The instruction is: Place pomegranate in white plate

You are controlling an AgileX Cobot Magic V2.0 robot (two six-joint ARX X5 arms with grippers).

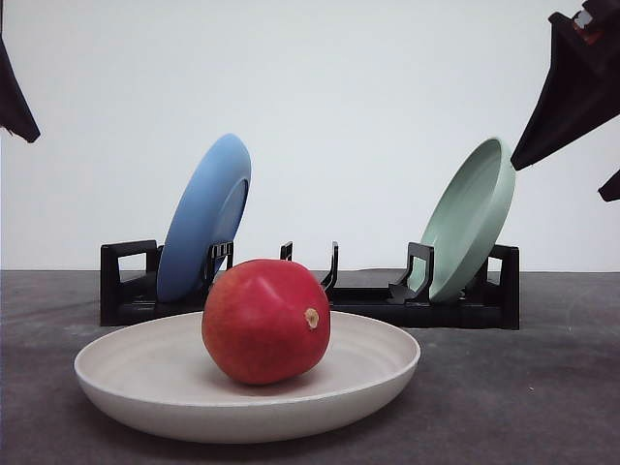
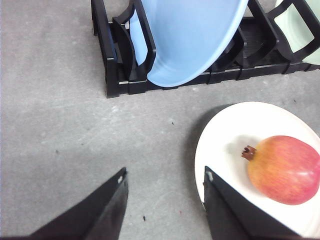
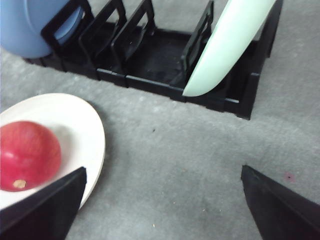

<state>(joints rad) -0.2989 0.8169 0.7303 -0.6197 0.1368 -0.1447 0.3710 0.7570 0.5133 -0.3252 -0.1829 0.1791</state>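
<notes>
Your pomegranate sits inside the white plate on the grey desk, resting near the plate's middle with its small tan stem nub turned sideways; the skin is smooth and red, shading to orange-yellow on one flank in the left wrist view, with no visible bruise or split. By the look of it the placing step is done and nothing grips the fruit, so what remains for you is judged to be only a clean withdrawal, keeping both arms clear of the plate rim. Your left pincer hangs partly open and empty, one finger over the plate's edge beside the fruit; your right pincer is spread wide and likewise empty over bare desk. Behind stands the black rack, holding the blue plate and the pale green plate on edge.
</notes>
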